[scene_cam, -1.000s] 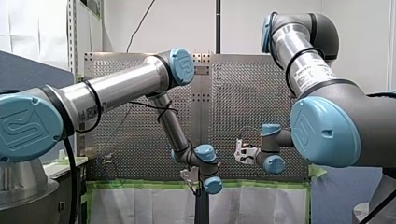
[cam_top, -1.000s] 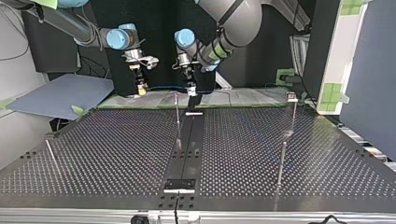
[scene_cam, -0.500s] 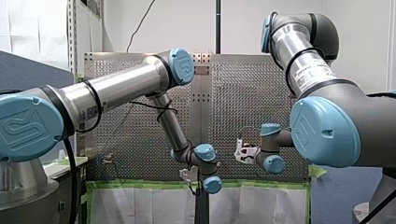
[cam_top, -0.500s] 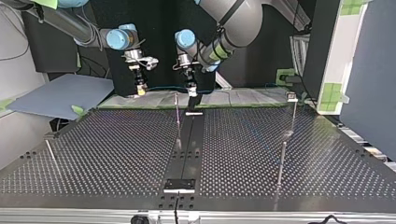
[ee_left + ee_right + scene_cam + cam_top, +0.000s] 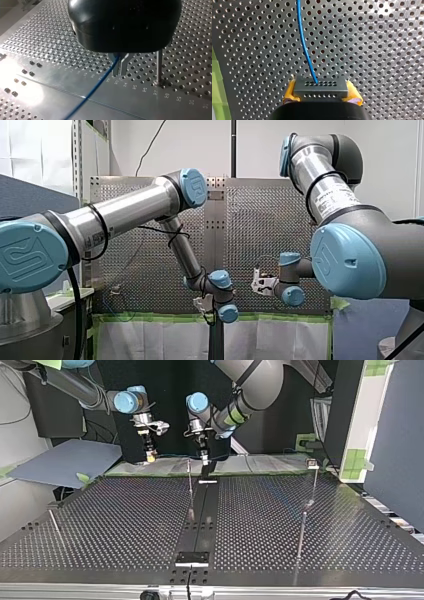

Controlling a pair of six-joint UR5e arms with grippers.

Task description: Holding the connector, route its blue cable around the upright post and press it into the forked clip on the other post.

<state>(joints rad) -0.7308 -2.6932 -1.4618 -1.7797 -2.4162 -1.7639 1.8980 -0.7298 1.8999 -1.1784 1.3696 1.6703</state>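
The left arm has shifted a little over the last second. Its wrist sits slightly higher in the front view, and in the top view the left tool (image 5: 204, 461) has edged toward that view's left, nearer the upright post (image 5: 190, 487). The right arm has not moved.

The right tool (image 5: 321, 94) has its yellow pads clamped on either side of the connector (image 5: 321, 86), with the blue cable (image 5: 304, 45) leading away from it above the tabletop (image 5: 110, 520). In the left wrist view, the left tool's metal fingers are drawn nearly together low over the tabletop. The cable runs out from between them, so they appear to be pinching it. The post stands just beside those fingers.

This small move looks like the start of carrying the cable around the post. The wrap is not yet made, and the forked clip (image 5: 312, 464) stands well apart at the top view's right, with no cable in it.
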